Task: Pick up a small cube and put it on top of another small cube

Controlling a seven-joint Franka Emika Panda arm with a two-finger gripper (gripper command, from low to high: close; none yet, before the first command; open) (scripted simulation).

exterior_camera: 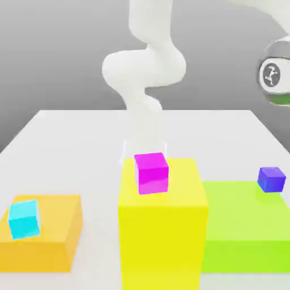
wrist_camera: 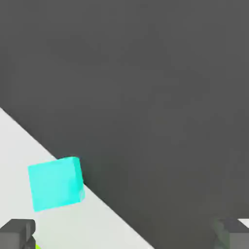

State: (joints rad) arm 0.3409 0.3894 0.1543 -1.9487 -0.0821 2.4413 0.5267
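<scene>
Three small cubes show in the exterior view. A magenta cube (exterior_camera: 151, 173) sits on the tall yellow block (exterior_camera: 162, 226) in the middle. A cyan cube (exterior_camera: 24, 218) rests on the low orange block (exterior_camera: 51, 238) at the exterior view's left. A blue cube (exterior_camera: 271, 179) stands on the green block (exterior_camera: 243, 226) at the exterior view's right. My gripper (wrist_camera: 124, 236) is open, its dark fingertips (wrist_camera: 17, 233) far apart with nothing between them. In the hand view a cyan cube (wrist_camera: 56, 184) lies ahead of the fingers on a white surface, apart from them.
The white arm (exterior_camera: 144, 73) rises behind the yellow block, and its wrist (exterior_camera: 274, 76) hangs high at the exterior view's right edge. The white table (exterior_camera: 68, 141) stretches behind the blocks. Dark grey floor (wrist_camera: 160, 97) lies beyond the table edge.
</scene>
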